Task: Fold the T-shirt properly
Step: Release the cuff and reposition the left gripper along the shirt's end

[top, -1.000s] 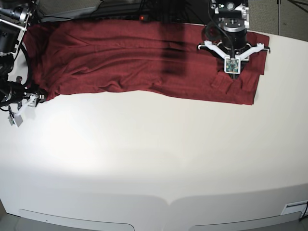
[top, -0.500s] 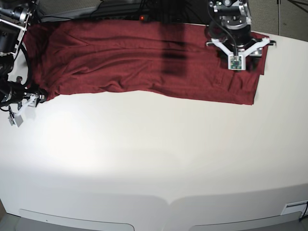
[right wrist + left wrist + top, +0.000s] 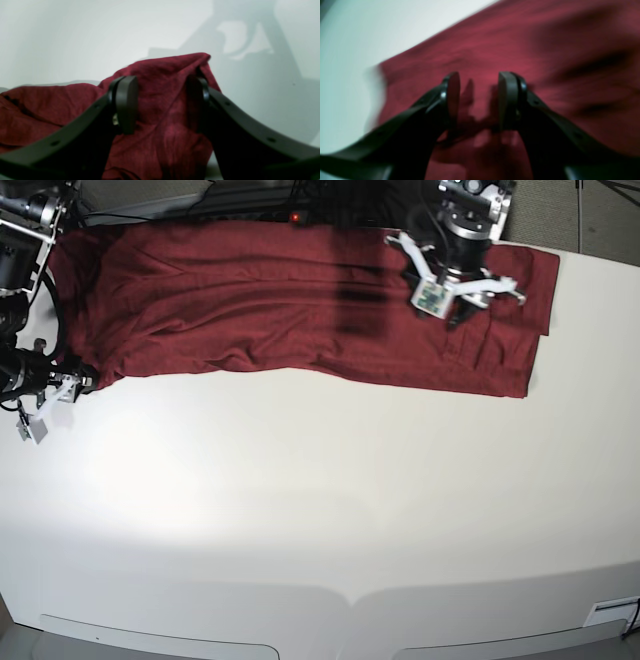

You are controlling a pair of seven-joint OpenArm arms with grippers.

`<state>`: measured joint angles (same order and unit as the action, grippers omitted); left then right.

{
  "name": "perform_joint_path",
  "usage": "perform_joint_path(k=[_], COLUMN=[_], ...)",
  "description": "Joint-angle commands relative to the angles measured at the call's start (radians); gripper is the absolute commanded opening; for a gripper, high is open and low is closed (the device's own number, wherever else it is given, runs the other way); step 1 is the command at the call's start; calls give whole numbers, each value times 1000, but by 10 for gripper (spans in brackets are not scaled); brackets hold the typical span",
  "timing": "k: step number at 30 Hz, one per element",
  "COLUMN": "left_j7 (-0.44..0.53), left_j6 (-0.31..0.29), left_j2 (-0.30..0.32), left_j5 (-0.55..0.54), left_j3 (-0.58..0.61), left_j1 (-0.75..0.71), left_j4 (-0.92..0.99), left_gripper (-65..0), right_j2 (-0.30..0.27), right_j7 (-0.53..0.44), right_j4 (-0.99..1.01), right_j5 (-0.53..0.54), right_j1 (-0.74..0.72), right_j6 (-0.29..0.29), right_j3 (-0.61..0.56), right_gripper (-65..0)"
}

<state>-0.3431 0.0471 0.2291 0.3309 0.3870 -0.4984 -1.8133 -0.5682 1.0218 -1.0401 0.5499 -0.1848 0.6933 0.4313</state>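
The T-shirt [image 3: 300, 305] lies as a long band along the far edge of the bench [image 3: 320, 510]. Both pincers stand open, empty: left pincer [image 3: 478, 100] above the right part, right pincer [image 3: 162, 105] at the left corner. The fold seems half done; next, each must grip an end.

Both grippers have matte black curved fingers [image 3: 510, 100] with flat, rounded pads and small screw holes along their outer faces. In the base view, the left arm [image 3: 462, 220] is black and silver, with white angular brackets [image 3: 495, 280] flanking a small camera board. Black cables run along the right arm [image 3: 20, 290].
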Motion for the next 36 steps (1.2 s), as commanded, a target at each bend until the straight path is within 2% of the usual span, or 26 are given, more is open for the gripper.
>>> perform_joint_path(k=[1, 14, 19, 20, 24, 25, 36], left_j7=[19, -26, -26, -27, -27, -28, -83], left_j6=[8, 39, 40, 50, 182, 196, 197], left_j2=[2, 5, 5, 5, 5, 5, 7], left_j5=[5, 64, 153, 161, 167, 167, 167], left_j3=[-4, -14, -14, -14, -14, -14, -14], left_j1=[2, 39, 56, 60, 69, 72, 85], left_j4=[-19, -3, 109, 127, 148, 148, 145], left_gripper=[-405, -405, -405, -405, -405, -405, -405], right_j2=[-24, -24, -24, -24, -24, -24, -24], right_j7=[-13, -11, -11, -11, -10, -10, -10], right_j4=[-13, -13, -13, -13, -13, -13, -13], right_j5=[11, 10, 11, 11, 10, 11, 11], right_j1=[-20, -20, -20, -20, -20, -20, -20], right_j6=[5, 5, 5, 5, 5, 5, 5], right_j3=[4, 4, 4, 4, 4, 4, 4], right_gripper=[-335, -335, -335, -335, -335, -335, -335])
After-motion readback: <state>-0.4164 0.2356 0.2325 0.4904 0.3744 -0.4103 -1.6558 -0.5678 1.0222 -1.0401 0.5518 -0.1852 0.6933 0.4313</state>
